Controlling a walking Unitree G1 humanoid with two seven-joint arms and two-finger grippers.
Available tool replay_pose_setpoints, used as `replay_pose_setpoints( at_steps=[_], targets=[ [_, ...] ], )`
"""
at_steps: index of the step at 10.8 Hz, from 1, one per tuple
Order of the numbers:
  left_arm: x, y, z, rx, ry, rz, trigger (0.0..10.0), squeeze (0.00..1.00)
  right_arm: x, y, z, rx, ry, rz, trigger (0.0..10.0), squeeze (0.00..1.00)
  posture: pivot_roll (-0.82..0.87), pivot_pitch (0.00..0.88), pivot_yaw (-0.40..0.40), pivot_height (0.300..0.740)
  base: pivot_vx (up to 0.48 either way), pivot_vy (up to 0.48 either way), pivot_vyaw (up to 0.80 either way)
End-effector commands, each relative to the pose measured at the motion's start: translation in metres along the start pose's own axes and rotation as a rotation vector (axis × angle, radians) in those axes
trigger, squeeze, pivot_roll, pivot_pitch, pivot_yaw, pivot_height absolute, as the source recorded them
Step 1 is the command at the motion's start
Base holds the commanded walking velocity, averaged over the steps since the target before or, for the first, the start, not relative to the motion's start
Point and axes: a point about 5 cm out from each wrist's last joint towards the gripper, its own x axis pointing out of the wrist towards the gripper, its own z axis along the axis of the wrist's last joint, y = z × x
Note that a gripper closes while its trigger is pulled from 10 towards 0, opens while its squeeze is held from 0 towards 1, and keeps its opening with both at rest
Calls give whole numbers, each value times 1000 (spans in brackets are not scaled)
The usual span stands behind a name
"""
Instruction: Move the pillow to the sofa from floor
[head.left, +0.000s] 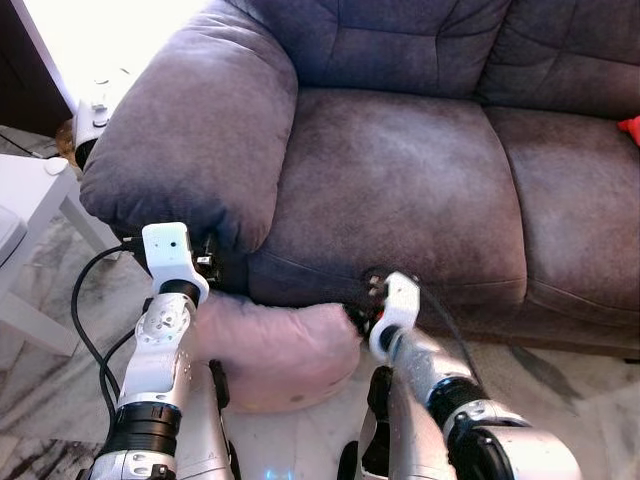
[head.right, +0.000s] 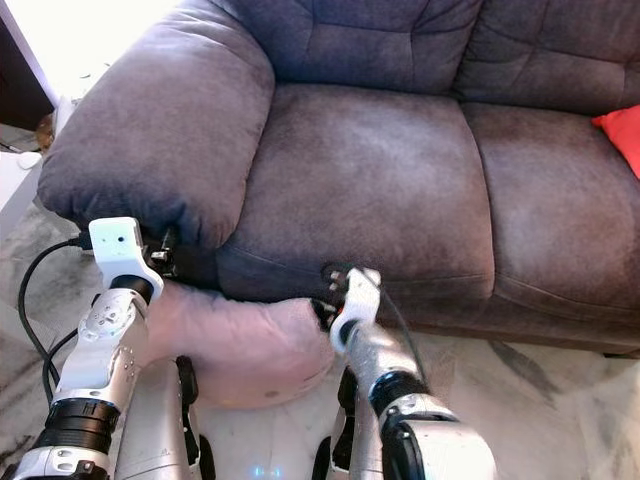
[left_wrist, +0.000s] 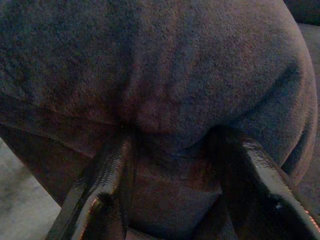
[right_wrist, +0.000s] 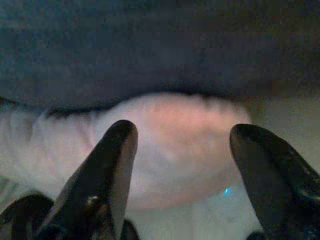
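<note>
I see the pink pillow (head.left: 275, 345) on the floor, pressed against the sofa (head.left: 400, 190) front. My left gripper (left_wrist: 172, 200) and right gripper (right_wrist: 182, 165) flank it, both with fingers spread, nothing pinched.

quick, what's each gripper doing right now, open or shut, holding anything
Left gripper: open, fingers spread under the sofa armrest, holding nothing.
Right gripper: open, fingers spread before the pink pillow, not gripping it.
</note>
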Motion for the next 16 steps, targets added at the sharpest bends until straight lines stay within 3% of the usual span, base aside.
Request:
replay_pose_setpoints(
  at_steps=[1,2,3,6,9,13,16],
  targets=[
    [-1,1,-3,5,20,-4,10000,0,-1,-7,-13,36,53,-33,10000,1000,160,224,-112,513,0,0,0],
    [-1,1,-3,6,21,-6,10000,0,-1,-6,-16,51,67,-35,10000,1000,158,223,-108,513,0,0,0],
    [-1,1,-3,6,21,-7,10000,0,-1,-3,-18,80,80,-15,10000,0,160,221,-106,513,0,0,0],
    [1,1,-1,8,23,-27,10000,0,0,-6,-17,219,61,-97,10000,0,160,226,-97,513,0,0,0],
    [-3,-1,0,2,16,-48,10000,0,-1,-11,-14,319,-3,-95,10000,0,173,243,-95,513,0,0,0],
    [-11,0,0,3,21,-60,10000,0,-1,-7,-24,371,28,-56,10000,0,187,293,-99,513,0,0,0],
    [-16,-12,32,-30,-88,-105,10000,0,-1,-8,-7,327,-69,-14,10000,0,201,358,-104,513,0,0,0]
  ],
)
